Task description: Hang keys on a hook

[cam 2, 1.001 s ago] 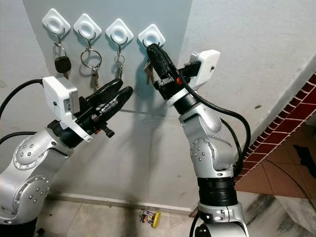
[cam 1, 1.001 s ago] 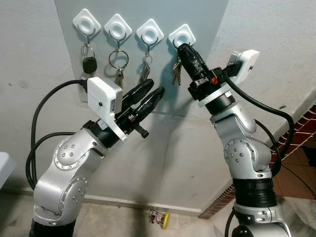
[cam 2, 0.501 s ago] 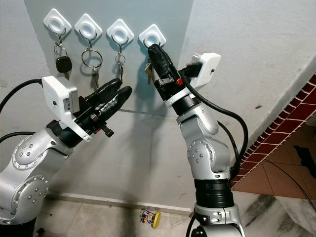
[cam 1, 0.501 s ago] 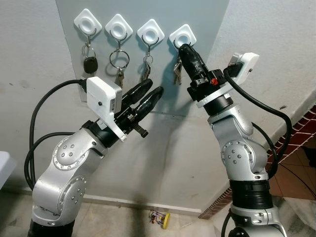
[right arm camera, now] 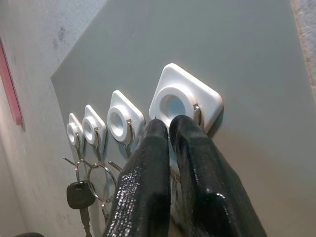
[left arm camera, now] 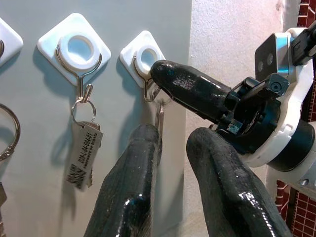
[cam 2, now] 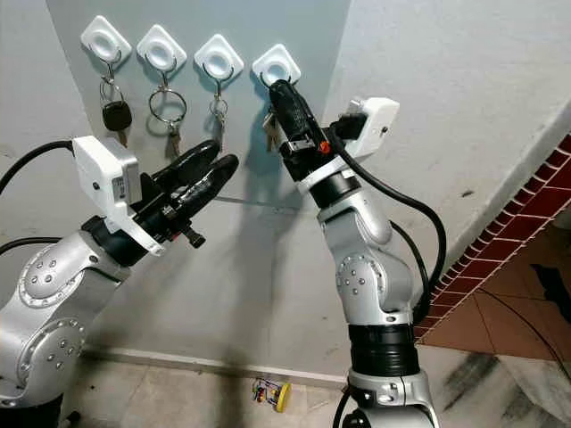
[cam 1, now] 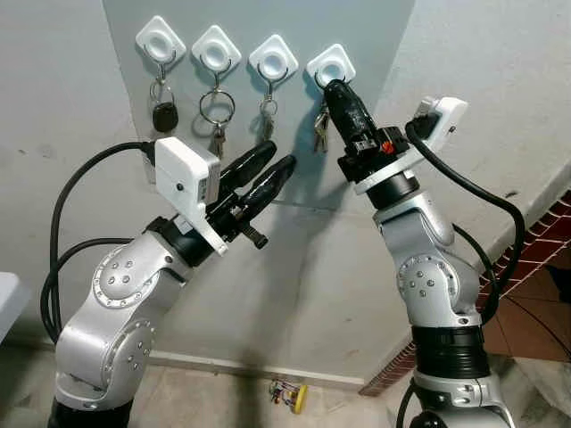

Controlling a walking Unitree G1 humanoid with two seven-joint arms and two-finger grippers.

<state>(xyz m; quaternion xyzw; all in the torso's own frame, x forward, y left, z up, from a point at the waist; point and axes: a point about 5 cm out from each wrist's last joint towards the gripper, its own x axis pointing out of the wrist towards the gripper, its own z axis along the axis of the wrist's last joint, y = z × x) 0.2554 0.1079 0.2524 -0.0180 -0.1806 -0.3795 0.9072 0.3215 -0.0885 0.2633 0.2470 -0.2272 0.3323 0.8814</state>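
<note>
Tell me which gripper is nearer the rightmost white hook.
Right. The right gripper has its fingertips at the rightmost white hook, by the keys hanging there. The left gripper hangs lower and to the left, away from it.

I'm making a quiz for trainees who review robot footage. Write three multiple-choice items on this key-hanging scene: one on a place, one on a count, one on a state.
1. Where is the right gripper?
A. at the rightmost hook
B. at the leftmost hook
C. near the floor

2. How many white hooks are on the grey panel?
A. two
B. four
C. six

3. How do the jaws of the left gripper stand?
A. shut on a key
B. holding a cloth
C. apart, holding nothing

Answers: 1 A, its tip sits at the rightmost hook, where keys hang. 2 B, four white plates in a row. 3 C, a gap shows between the fingers.
</note>
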